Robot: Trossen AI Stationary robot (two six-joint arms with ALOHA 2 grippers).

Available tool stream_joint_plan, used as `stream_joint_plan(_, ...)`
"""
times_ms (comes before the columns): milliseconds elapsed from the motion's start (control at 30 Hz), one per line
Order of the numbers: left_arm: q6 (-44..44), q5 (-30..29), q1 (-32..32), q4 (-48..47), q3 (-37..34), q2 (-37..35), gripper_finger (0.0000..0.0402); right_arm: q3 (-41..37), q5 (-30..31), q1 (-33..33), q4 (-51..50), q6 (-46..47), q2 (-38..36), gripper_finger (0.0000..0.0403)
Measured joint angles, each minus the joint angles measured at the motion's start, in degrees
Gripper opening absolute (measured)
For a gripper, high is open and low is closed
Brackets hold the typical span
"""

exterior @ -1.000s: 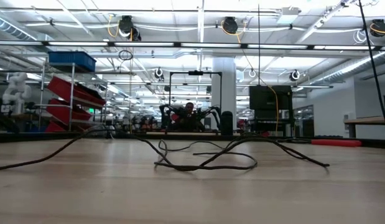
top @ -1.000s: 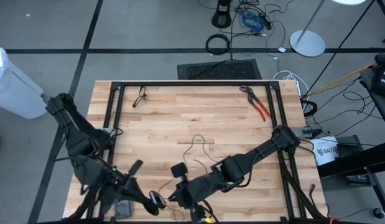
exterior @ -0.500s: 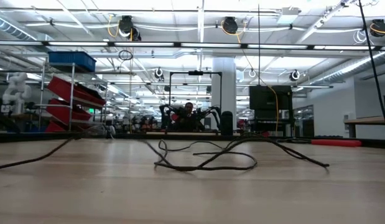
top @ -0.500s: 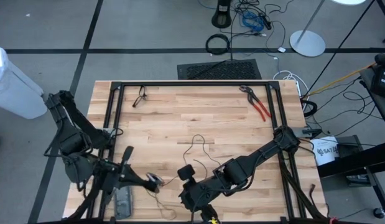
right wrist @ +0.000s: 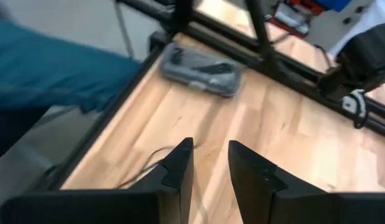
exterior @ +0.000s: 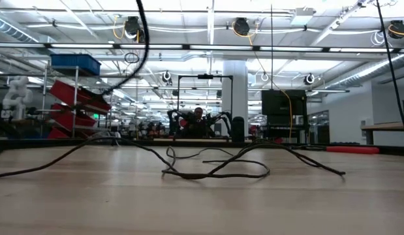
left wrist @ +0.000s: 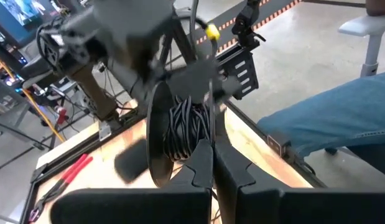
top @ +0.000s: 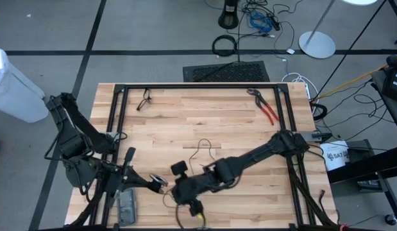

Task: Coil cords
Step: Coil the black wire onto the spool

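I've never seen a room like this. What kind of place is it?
Probably a robot lab or workshop. Two robot arms work at a wooden table, red-handled pliers lie on it, and the big hall behind has shelves with red bins and rows of ceiling lights.

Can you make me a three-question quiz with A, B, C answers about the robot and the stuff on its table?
1. Where are the red pliers?
A. far right part of the table
B. near left corner
C. in the left gripper

2. What colour is the cord?
A. yellow
B. black
C. white

3. How is the left gripper?
A. wide open
B. shut on a bundle of cord
C. holding the pliers

Answers:
1 A: the high view shows them lying far right.
2 B: the strand on the wood is dark.
3 B: the left wrist view shows coiled cord pinched between its fingers.
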Motion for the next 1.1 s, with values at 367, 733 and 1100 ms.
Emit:
stream_joint_plan(367, -4.1, -1.4, -1.1, -5.3, 0.0, -2.5, 0.0002, 0.0, -0.1, -3.6, 2.1, 5.8, 1.6, 0.0089)
stream_joint_plan(733, -8.3, -6.2, -3.4, -10.8, 0.0, -3.8, 0.0002, 0.0, 0.8, -3.6, 3.2, 8.1, 3.6, 0.0089)
stream_joint_plan(1100, -11.9, -9.4, -3.7, -13.8, 0.0, -4.3, 0.0002, -0.1, -1.7, -3.6, 4.1, 9.8, 3.9, 0.0092)
